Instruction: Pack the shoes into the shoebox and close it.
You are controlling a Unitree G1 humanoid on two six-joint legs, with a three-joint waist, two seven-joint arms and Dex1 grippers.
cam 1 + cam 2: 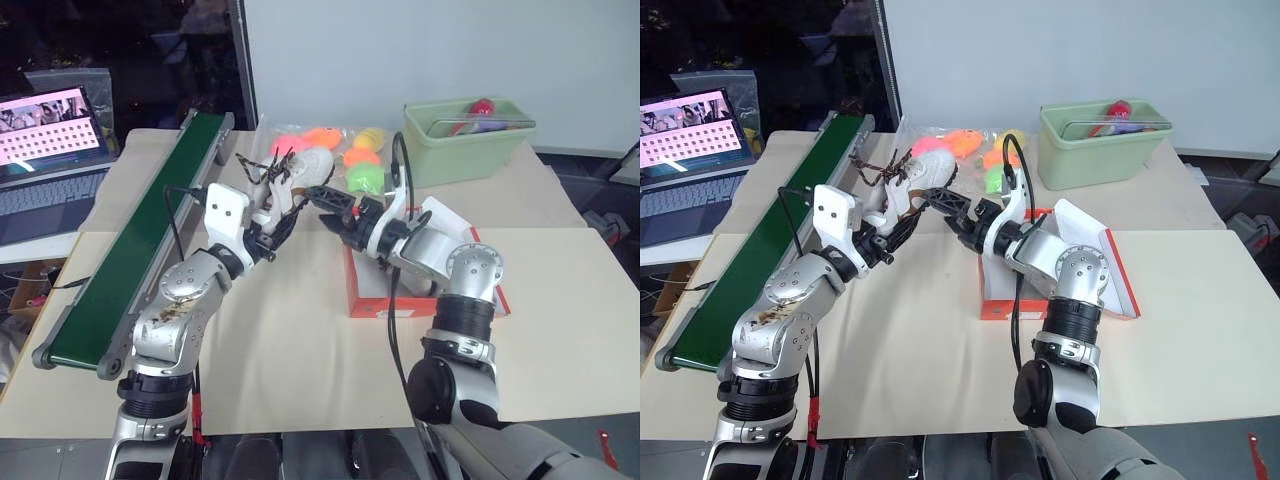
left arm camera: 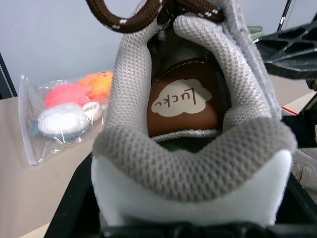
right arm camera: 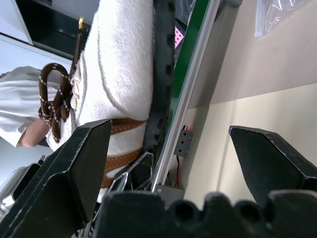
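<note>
Left tool (image 1: pixel 280 222) clamped on a white sneaker (image 1: pixel 305 170), held up in the air above the desk (image 1: pixel 290 370), between the conveyor belt (image 1: pixel 140 240) and the shoebox (image 1: pixel 372 298). Sneaker has dark brown laces (image 1: pixel 880 168) hanging loose off its top; in the left wrist view the grey mesh heel collar (image 2: pixel 198 163) faces the camera, brown insole with a "Lucky" label (image 2: pixel 181 99) inside. Black fingers (image 3: pixel 163 69) of the left tool run along the sneaker's side in the right wrist view.

Right tool (image 1: pixel 322 205) spread wide, both fingers (image 3: pixel 84 163) well apart, nothing between them; it points toward the sneaker, fingertips just beside its toe end. Cannot tell if it touches.

Shoebox sits on the desk under the right arm, orange-red, lid (image 1: pixel 1095 255) hinged open and tilted back on the robot's right. Its inside is mostly hidden by the arm.

Bagged soft toys (image 1: pixel 330 150), pink, orange, yellow, green, lie on the desk behind the sneaker. Pale green plastic bin (image 1: pixel 465 140) at the far right of the desk with coloured items in it. Open laptop (image 1: pixel 50 150) on the far left, beside the belt.
</note>
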